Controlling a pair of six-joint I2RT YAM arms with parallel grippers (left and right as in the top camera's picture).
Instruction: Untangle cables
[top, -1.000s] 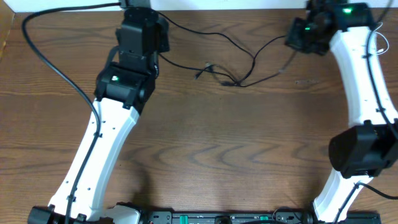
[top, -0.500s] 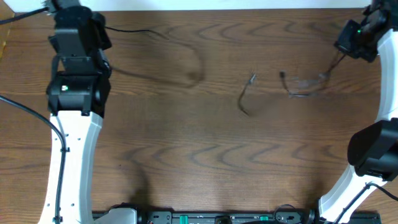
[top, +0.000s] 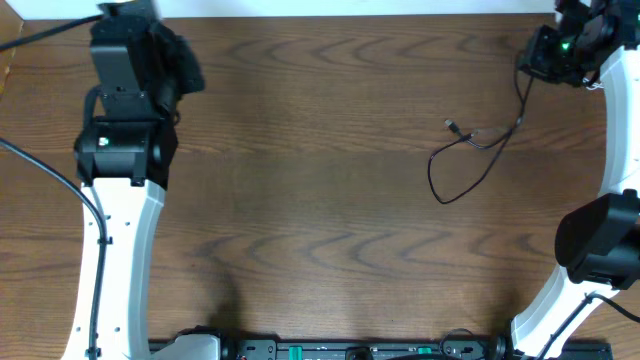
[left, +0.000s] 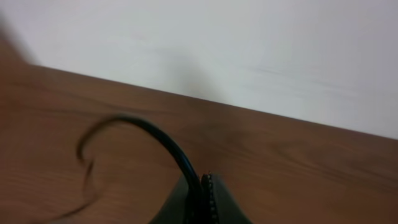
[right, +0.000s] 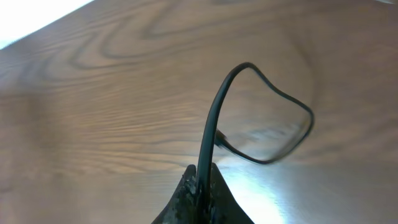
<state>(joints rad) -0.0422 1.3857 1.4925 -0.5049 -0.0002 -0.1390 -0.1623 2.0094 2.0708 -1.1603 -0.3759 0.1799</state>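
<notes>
**Cords parted; arms drawn to opposite far corners**

Moved since half a second ago: the black cord (top: 519, 100), then a blurred streak near the right arm, now hangs in a plain line from the right gripper (right: 202, 186) and trails onto the table (top: 320, 220). A second ago both cords lay crossed at the far middle of the table; that knot is gone.

- **Right gripper:** at the far right corner. Fingers clamped on the black cord, which rises from between them and bends over into an open loop.
- **Black cord:** runs down from the right gripper, then leftward across the wood to its small plug end (top: 451, 125), with one loose curl below. It crosses only itself.
- **Left gripper (left: 202, 199):** at the far left corner, by the table's back edge. Fingers pressed together on the second cord (left: 169, 146).
- **Second cord:** dark in the wrist view. It arches up and to the left from the fingers, its free end blurred. The overhead view does not show it, so how it lies cannot be told.

**Progress, as judged:** the separation itself looks done, as each arm holds one cord and the two are well apart. Remaining: lay both down and let go. Possibly also ease out the black cord's curl.
</notes>
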